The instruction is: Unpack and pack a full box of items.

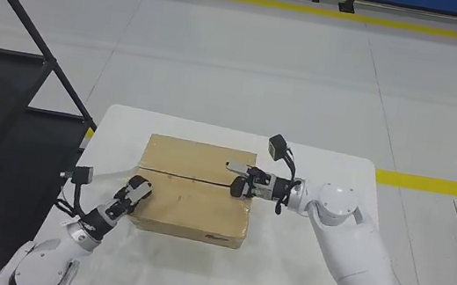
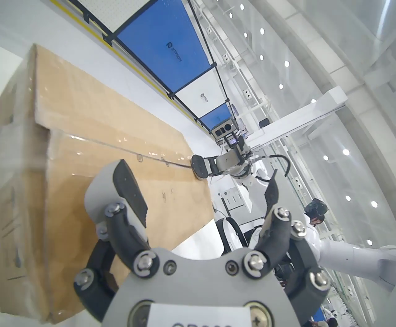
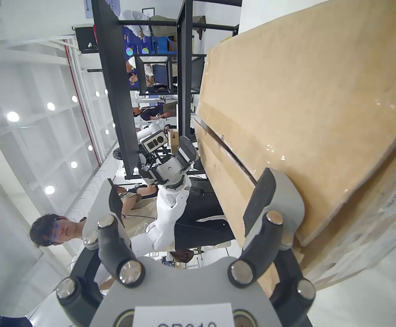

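Note:
A closed brown cardboard box point(image 1: 188, 203) sits in the middle of the white table point(image 1: 307, 270), its two top flaps meeting at a centre seam with shiny clear tape on it. My left gripper point(image 1: 134, 191) is at the box's left end, open; one finger pad point(image 2: 130, 192) lies over the box top point(image 2: 108, 133) and the other point(image 2: 272, 195) hangs off the box. My right gripper point(image 1: 240, 184) is at the right end of the seam, open; one finger point(image 3: 263, 198) rests against the flap edge of the box point(image 3: 294, 108). The box's contents are hidden.
A black metal frame point(image 1: 2, 109) stands off the table's left side. Bare table surface lies to the right of the box and along the front edge. Each wrist view shows the other arm's gripper point(image 2: 199, 167) point(image 3: 185, 151) at the far end of the box.

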`<state>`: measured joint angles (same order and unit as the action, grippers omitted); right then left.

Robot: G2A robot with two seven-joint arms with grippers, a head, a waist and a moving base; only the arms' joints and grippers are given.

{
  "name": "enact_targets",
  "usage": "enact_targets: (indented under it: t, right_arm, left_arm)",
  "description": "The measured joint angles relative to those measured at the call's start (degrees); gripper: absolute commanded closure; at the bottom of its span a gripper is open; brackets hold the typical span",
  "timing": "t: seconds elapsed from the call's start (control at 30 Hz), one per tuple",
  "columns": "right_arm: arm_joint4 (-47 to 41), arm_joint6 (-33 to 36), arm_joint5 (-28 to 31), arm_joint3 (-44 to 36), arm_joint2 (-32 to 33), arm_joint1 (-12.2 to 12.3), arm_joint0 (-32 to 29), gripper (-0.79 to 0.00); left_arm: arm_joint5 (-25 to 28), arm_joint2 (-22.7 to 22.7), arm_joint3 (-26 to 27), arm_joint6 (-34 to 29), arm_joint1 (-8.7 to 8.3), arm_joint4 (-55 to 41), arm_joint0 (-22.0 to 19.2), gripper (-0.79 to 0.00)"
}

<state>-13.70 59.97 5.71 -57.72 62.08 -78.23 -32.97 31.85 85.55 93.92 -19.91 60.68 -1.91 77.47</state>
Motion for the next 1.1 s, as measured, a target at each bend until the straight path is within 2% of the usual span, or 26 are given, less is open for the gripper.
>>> enact_targets:
  t: [0.17,0.3,0.4,0.7,0.9,1.1]
  right_arm:
    - [0.9,-1.4,0.7,-1.3,0.5,0.4,-1.4,-0.785]
    - [0.4,-1.3,2.4,-1.9,0.9,0.6,-2.5,-0.785]
    - [0.4,-1.3,2.6,-1.9,1.0,0.6,-2.5,-0.785]
    - [0.4,-1.3,2.5,-1.9,0.9,0.6,-2.5,-0.785]
    - [0.4,-1.3,2.5,-1.9,0.9,0.6,-2.5,-0.785]
    - [0.4,-1.3,2.5,-1.9,0.9,0.6,-2.5,-0.785]
  left_arm:
    - [2.1,7.0,1.5,0.9,-0.55,-5.2,4.6,-0.785]
    - [2.8,12.2,-0.7,0.1,-0.97,-8.1,7.7,-0.785]
    - [4.5,14.6,-2.2,-3.0,-1.32,-7.3,9.1,-0.785]
    - [3.9,14.3,-2.4,-2.3,-1.25,-7.5,8.9,-0.785]
    - [-7.8,10.1,-8.8,0.8,-0.44,-12.0,4.5,-0.785]
    - [-12.8,6.0,-16.1,-2.7,0.12,-14.2,-0.4,-0.785]
